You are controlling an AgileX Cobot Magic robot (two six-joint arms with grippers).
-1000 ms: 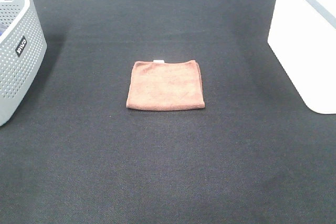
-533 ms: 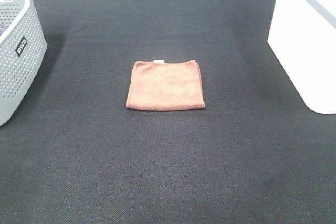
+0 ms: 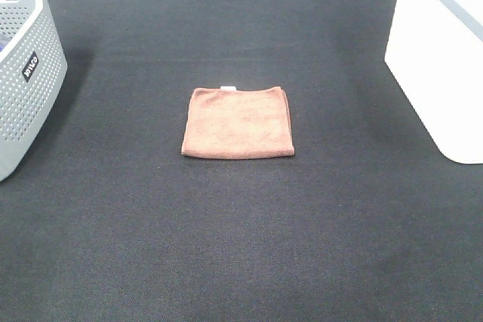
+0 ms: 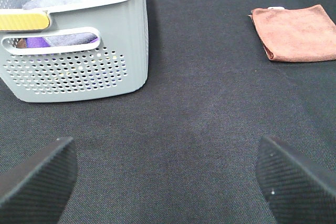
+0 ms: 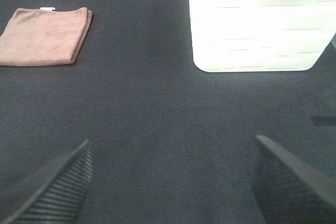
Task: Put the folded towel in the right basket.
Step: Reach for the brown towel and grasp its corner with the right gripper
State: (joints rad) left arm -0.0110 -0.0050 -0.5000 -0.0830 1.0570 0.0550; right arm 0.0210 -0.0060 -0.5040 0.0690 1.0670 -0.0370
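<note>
A folded brown towel (image 3: 238,122) lies flat on the black table, near the middle. It also shows in the left wrist view (image 4: 295,40) and in the right wrist view (image 5: 44,35). The white right basket (image 3: 445,58) stands at the right edge; the right wrist view shows its wall (image 5: 257,30). Neither arm shows in the high view. My left gripper (image 4: 168,182) is open and empty, well short of the towel. My right gripper (image 5: 170,182) is open and empty, between towel and white basket but nearer the table's front.
A grey perforated basket (image 3: 23,73) stands at the left edge; the left wrist view shows it (image 4: 79,61) holding several folded cloths in purple, blue and grey. The black table cloth (image 3: 241,246) covers the whole surface.
</note>
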